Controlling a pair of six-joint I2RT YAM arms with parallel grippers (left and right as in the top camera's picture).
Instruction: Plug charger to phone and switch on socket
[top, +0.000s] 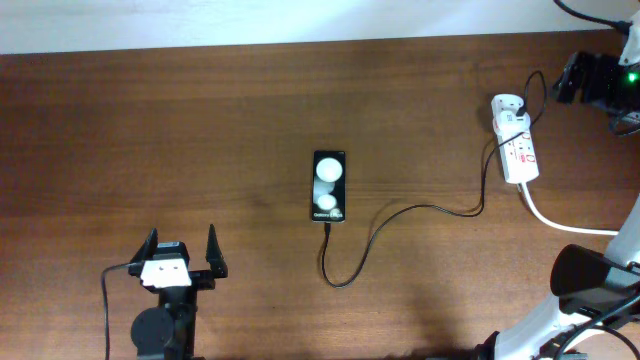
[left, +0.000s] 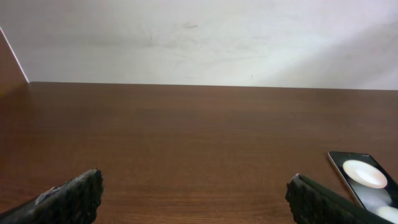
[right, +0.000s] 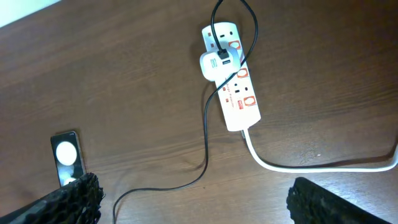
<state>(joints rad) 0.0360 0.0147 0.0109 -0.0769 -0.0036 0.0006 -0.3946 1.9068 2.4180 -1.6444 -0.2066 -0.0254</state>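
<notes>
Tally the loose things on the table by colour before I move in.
Black: 2, the phone and the charger cable.
White: 2, the socket strip and the adapter plugged into it.
Total: 4.

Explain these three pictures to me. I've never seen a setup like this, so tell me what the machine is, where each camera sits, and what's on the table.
Two robot arms work at a brown table. One picture looks down from above; the other two come from cameras on each wrist, with dark fingertips at the bottom edge. From above, the left gripper is open and empty. The right gripper is open too, holding nothing. A black phone lies mid-table. A thin black charger cable runs from its lower end to a white adapter in the socket, a white power strip at the right.
</notes>
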